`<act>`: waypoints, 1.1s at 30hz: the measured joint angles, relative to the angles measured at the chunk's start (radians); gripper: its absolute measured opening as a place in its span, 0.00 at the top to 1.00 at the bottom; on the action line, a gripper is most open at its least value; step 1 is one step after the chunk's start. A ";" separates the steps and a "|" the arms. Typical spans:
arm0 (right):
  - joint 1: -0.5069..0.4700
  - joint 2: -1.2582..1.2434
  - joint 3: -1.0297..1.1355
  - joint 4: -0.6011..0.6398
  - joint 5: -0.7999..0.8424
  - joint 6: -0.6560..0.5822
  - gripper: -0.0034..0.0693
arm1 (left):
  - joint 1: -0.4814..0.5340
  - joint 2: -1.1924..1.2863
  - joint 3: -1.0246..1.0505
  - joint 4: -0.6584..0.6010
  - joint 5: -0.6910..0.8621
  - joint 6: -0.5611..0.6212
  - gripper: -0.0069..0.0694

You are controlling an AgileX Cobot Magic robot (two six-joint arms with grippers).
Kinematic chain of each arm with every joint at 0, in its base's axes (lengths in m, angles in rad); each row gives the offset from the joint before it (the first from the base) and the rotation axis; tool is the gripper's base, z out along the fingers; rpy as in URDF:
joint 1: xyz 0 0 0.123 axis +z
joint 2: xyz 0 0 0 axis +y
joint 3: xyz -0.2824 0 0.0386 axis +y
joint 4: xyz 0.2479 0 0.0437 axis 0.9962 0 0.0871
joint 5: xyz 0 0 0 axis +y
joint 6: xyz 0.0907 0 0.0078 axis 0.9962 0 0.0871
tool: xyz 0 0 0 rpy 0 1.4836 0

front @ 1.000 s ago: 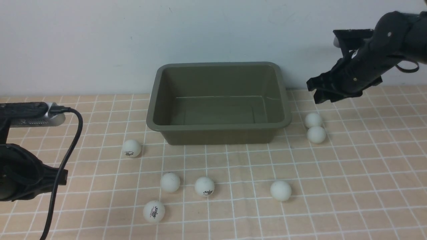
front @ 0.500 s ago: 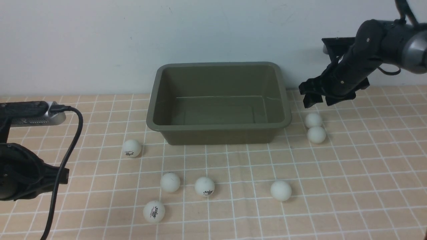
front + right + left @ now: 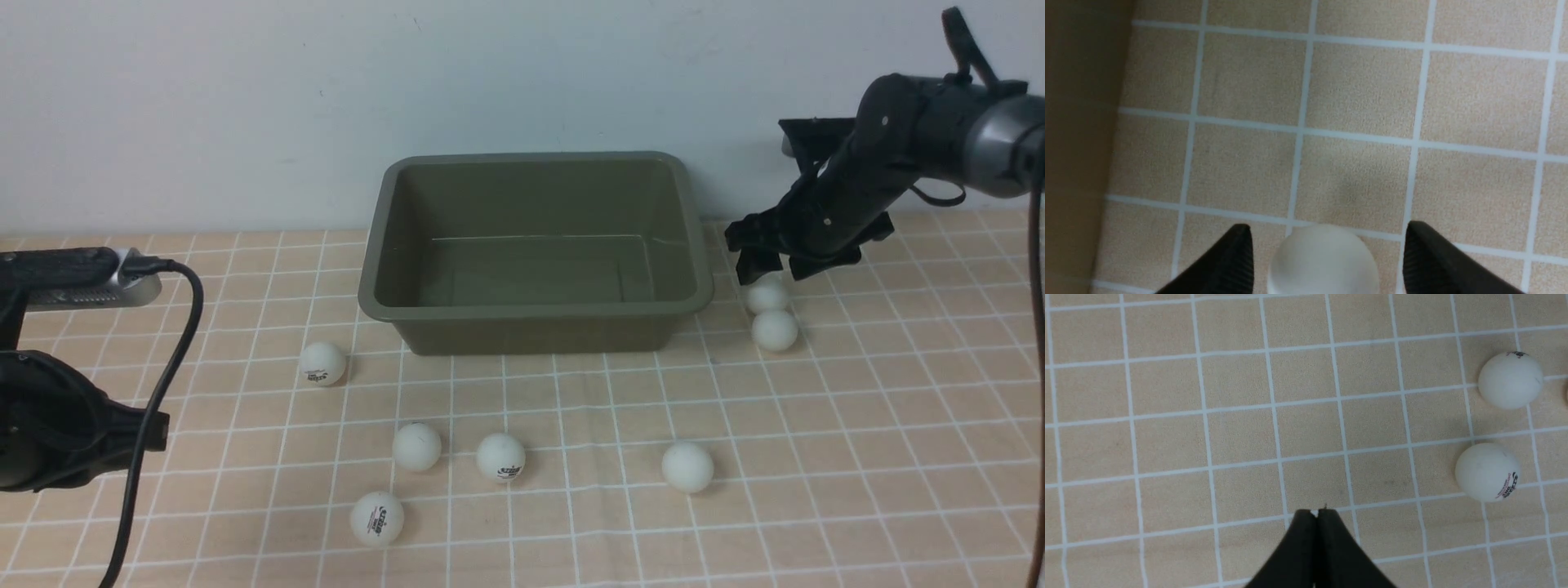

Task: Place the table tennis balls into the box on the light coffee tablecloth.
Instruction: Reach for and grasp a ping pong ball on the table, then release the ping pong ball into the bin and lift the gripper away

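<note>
Seven table tennis balls (image 3: 500, 457) in total, all resting on the light coffee tablecloth (image 3: 857, 425), none inside the box (image 3: 535, 312).

Ball positions, front view:
- Two to the right of the box, close together, possibly touching: rear ball (image 3: 767, 296) just beside the box's front right corner, near ball (image 3: 774, 330) directly in front of it.
- One off the box's front left corner, printed logo facing the camera.
- Four scattered nearer the robot, well apart from the box, two of them with the logo showing.

Box: olive green, upright, at the back centre of the cloth, close to the pale wall (image 3: 245, 98).

Right gripper (image 3: 771, 268): lowered over the rear ball, just beside the box wall (image 3: 1077, 143). Fingers (image 3: 1224, 265) spread wide, one on each side of the ball (image 3: 1323, 261), with a visible gap between ball and each finger in the right wrist view. Not clamped, nothing held. Contact between fingertips and cloth: cannot tell.

Left gripper (image 3: 1314, 514): fingers pressed fully together, nothing between them. Positioned over bare cloth at the robot's left, with two balls off to one side in the left wrist view, well apart from the tips.

Black cable (image 3: 175, 359) looped across the left arm in the front view.
</note>
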 joint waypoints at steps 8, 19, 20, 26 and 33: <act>0.000 0.028 -0.002 0.005 0.017 -0.003 0.34 | 0.000 0.000 0.000 -0.002 0.000 0.000 1.00; 0.000 0.028 -0.004 0.008 0.018 -0.003 0.46 | 0.000 0.000 0.000 -0.003 0.001 0.000 1.00; 0.000 0.028 -0.008 0.008 0.021 -0.003 0.46 | 0.000 0.000 0.000 -0.003 0.001 0.000 1.00; 0.000 0.028 -0.139 0.011 0.113 -0.008 0.46 | 0.000 0.000 0.000 -0.003 0.004 0.000 1.00; 0.000 0.028 -0.386 0.081 0.319 -0.011 0.46 | 0.000 0.000 0.000 -0.003 0.009 0.000 1.00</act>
